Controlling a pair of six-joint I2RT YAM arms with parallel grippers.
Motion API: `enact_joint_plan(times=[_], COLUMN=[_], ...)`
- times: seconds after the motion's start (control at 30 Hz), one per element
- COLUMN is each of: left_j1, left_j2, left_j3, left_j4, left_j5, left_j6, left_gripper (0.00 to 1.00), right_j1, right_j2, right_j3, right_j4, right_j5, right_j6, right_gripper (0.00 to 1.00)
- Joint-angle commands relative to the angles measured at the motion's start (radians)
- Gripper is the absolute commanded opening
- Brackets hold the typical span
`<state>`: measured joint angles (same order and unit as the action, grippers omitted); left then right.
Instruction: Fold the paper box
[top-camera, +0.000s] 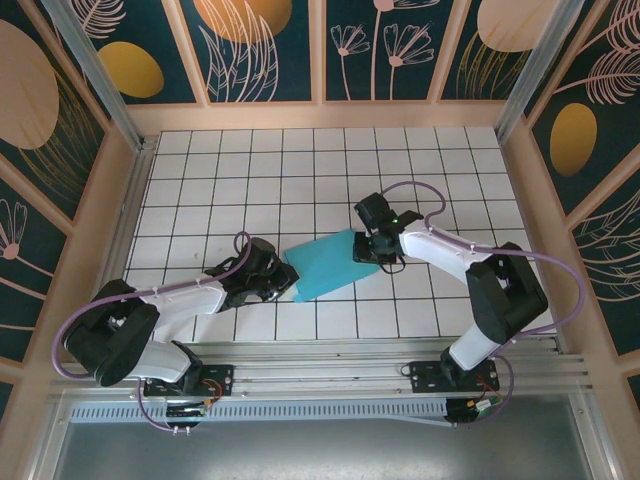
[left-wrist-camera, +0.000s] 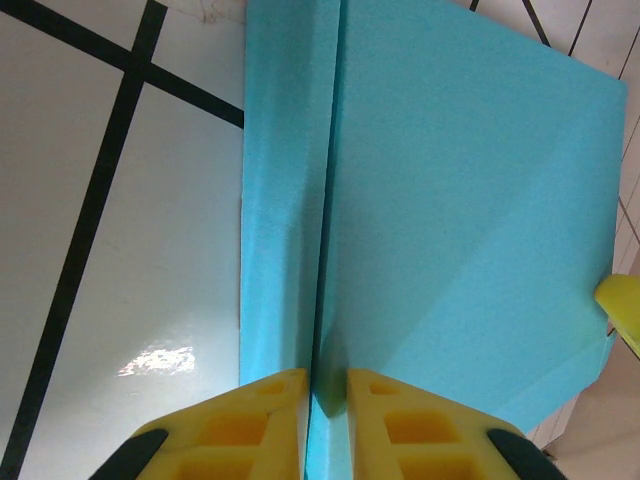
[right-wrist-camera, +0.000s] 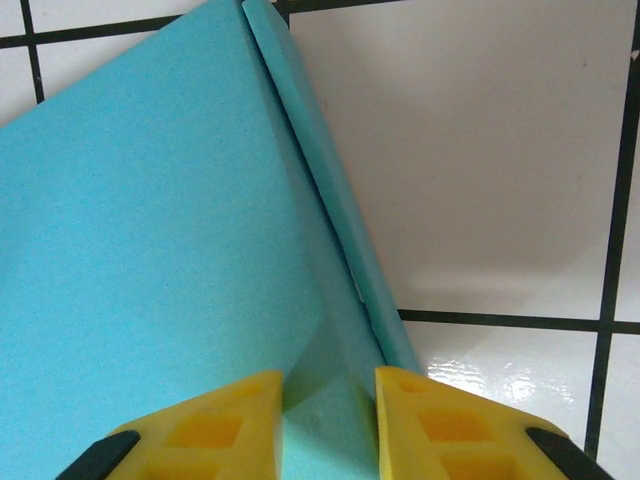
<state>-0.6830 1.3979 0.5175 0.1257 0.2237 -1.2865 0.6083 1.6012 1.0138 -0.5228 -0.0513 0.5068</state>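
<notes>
Your paper box (top-camera: 325, 263) lies flat and turquoise side up just below the middle of the overhead picture, on the white tiled table (top-camera: 300, 170), slightly skewed to the grid lines. It sits between the two arms, and that looks deliberate: with one gripper at each end, the sheet cannot slide while a fold is pressed. At the lower middle of its own wrist picture, your left gripper (left-wrist-camera: 327, 385) has its yellow fingers drawn close together, with the box's long side strip pinched in the narrow gap. I take that as a firm hold meant to keep that wall standing along its crease. At the bottom of the other wrist picture, your right gripper (right-wrist-camera: 330, 392) straddles the opposite edge. Its fingers are noticeably further apart and the folded strip runs down between them. Whether the pads are actually pressing the card, you cannot tell from here. As a container, the box looks open and mostly flat, with a smooth main panel. From these views, you cannot say whether it holds anything.
</notes>
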Motion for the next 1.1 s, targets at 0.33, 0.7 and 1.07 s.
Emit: enact_joint_plan(times=[0.33,0.7,1.07], left_j1=[-0.006,-0.006,-0.006], left_j2=[0.01,-0.041,-0.034], left_j3=[0.002,0.045,0.052], left_j4=[-0.096,-0.173,-0.192], left_j5=[-0.048,-0.101,-0.093], left_j6=[0.016,0.048,0.066], left_gripper=[0.18,0.22,0.26], right_j1=[-0.056,-0.056,-0.056], right_j2=[-0.021,-0.096,-0.065], right_j3=[-0.122,-0.082,-0.08], right_j4=[0.119,0.087,0.087], right_j5=[-0.213,-0.074,-0.093], right_j6=[0.022,0.023,-0.017], right_gripper=[0.25,0.3,0.45])
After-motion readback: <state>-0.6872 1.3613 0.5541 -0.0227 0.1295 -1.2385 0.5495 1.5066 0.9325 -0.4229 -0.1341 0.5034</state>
